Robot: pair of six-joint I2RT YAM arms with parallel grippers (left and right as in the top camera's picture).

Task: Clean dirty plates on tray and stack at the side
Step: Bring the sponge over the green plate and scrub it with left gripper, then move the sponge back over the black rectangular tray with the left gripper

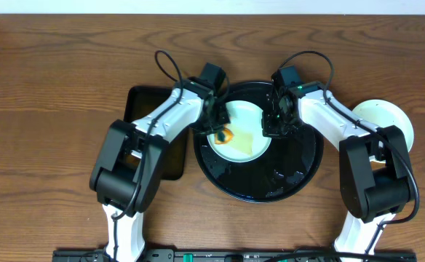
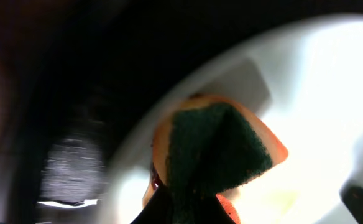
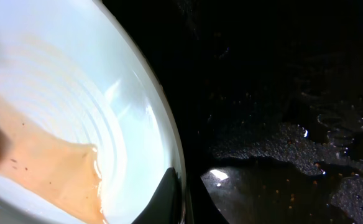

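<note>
Wooden table (image 1: 52, 73); left pincer (image 1: 217, 125) pinches sponge (image 2: 219, 149); right pincer (image 1: 276, 121) pinches plate (image 1: 246, 140) on tray (image 1: 289, 175)

We've got the left arm (image 1: 165, 116) and right arm (image 1: 329, 120) bent inward, elbows out, wrists pitched down, facing each other. Our left gripper (image 1: 218, 128) is clamped on the sponge (image 2: 215, 149); our right gripper (image 1: 274, 126) pinches the plate (image 3: 76, 93) at its rim.

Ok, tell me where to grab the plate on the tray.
Probably pinch the right rim of the plate, coming in from the right over the tray. It lies flat and shallow, so only the rim offers an edge, and the sponge in the left gripper occupies its left side.
</note>
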